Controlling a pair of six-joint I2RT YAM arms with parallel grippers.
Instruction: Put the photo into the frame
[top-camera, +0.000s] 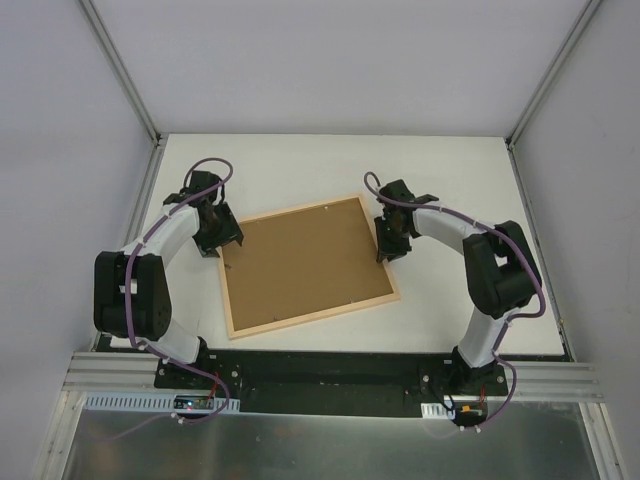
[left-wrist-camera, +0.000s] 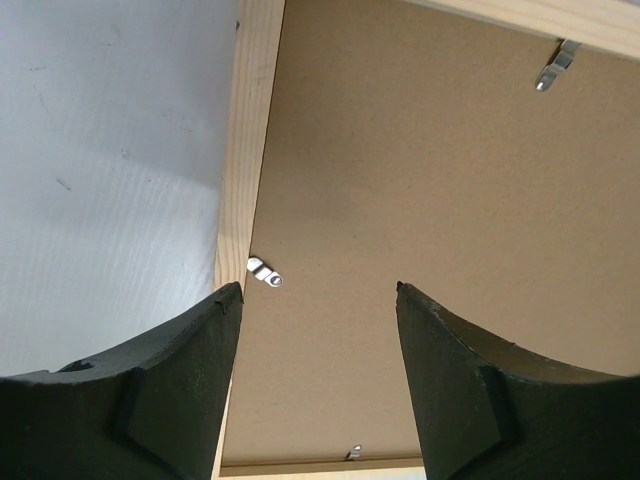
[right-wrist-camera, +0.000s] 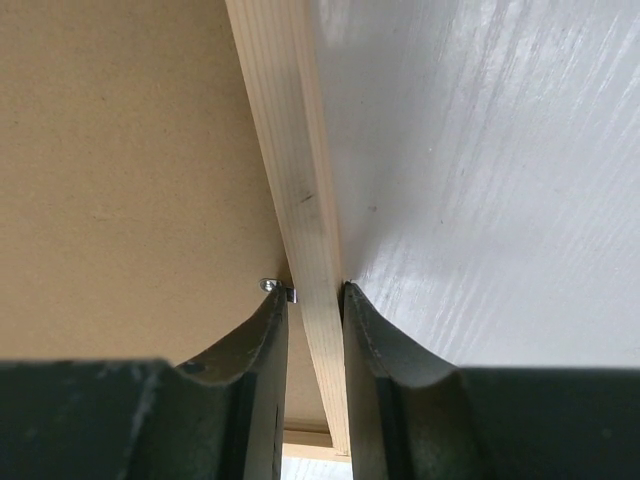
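Left jaws apart above one frame (top-camera: 312, 315); right jaws clamped on its edge; several clips (left-wrist-camera: 264, 272) showing.

1. Here's the frame (top-camera: 312, 314), flat on the counter (top-camera: 300, 165), backing board (top-camera: 305, 262) inside it, between both pincers.
2. Left pincer (left-wrist-camera: 320, 290): the frame's rail is under its left finger, the board under its right, and a clip (left-wrist-camera: 265, 273) sits between them.
3. Right pincer (right-wrist-camera: 315, 290): the rail runs between its fingers, board to its left, counter to its right, second clip (right-wrist-camera: 278, 289) at the left fingertip.
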